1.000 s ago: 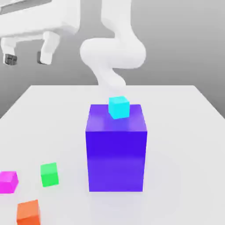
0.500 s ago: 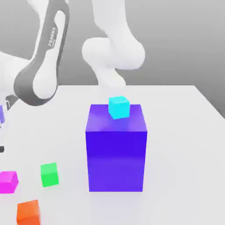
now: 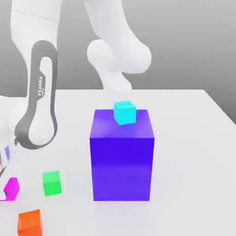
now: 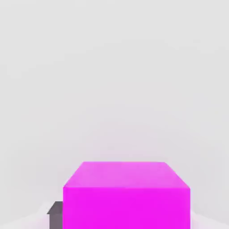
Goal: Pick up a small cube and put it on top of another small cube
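Pincer (image 4: 126, 219) at the magenta cube (image 4: 126, 208); white tabletop (image 3: 193, 161); grey backdrop (image 3: 184, 46).

FRANKA (smaller letters beneath, unreadable) on 1 arm link (image 3: 42, 99)

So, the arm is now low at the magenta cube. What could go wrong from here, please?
The green cube stands near the magenta cube, so a sideways move of the arm might knock it. The cyan cube sits high on the blue block; a bump could perhaps drop it.
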Controlling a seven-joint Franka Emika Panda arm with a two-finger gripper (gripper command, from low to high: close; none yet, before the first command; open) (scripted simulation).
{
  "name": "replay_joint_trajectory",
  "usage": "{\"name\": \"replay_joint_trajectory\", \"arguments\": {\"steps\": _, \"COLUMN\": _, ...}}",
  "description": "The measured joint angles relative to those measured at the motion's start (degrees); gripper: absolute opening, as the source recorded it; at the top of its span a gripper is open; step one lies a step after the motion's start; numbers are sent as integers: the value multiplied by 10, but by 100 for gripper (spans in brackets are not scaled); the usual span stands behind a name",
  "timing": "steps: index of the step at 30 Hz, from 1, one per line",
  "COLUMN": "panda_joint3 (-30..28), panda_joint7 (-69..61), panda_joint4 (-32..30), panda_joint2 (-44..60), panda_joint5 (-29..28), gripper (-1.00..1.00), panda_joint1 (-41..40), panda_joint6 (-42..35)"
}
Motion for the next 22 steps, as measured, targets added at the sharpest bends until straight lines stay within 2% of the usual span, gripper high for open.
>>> {"name": "replay_joint_trajectory", "arguments": {"steps": 3, "panda_joint3": -10, "panda_joint7": 24, "panda_joint4": -25, "panda_joint2": -61, "panda_joint5": -22, "gripper": -100, "panda_joint1": 15, "panda_joint6": -35}}
{"name": "replay_joint_trajectory", "arguments": {"steps": 7, "panda_joint3": -2, "panda_joint7": 70, "panda_joint4": -95, "panda_joint2": -146, "panda_joint5": -44, "gripper": -100, "panda_joint1": 43, "panda_joint6": -47}}
{"name": "replay_joint_trajectory", "arguments": {"steps": 12, "panda_joint3": 17, "panda_joint7": 151, "panda_joint4": -184, "panda_joint2": -247, "panda_joint5": -102, "gripper": -100, "panda_joint1": 69, "panda_joint6": -57}}
{"name": "replay_joint_trajectory", "arguments": {"steps": 14, "panda_joint3": 15, "panda_joint7": 159, "panda_joint4": -195, "panda_joint2": -234, "panda_joint5": -105, "gripper": -100, "panda_joint1": 73, "panda_joint6": -33}}
{"name": "replay_joint_trajectory", "arguments": {"steps": 18, "panda_joint3": 22, "panda_joint7": 141, "panda_joint4": -195, "panda_joint2": -160, "panda_joint5": -76, "gripper": -100, "panda_joint1": 74, "panda_joint6": 40}}
{"name": "replay_joint_trajectory", "arguments": {"steps": 19, "panda_joint3": 26, "panda_joint7": 134, "panda_joint4": -194, "panda_joint2": -144, "panda_joint5": -67, "gripper": 100, "panda_joint1": 72, "panda_joint6": 55}}
{"name": "replay_joint_trajectory", "arguments": {"steps": 22, "panda_joint3": 26, "panda_joint7": 134, "panda_joint4": -194, "panda_joint2": -144, "panda_joint5": -67, "gripper": 100, "panda_joint1": 72, "panda_joint6": 55}}
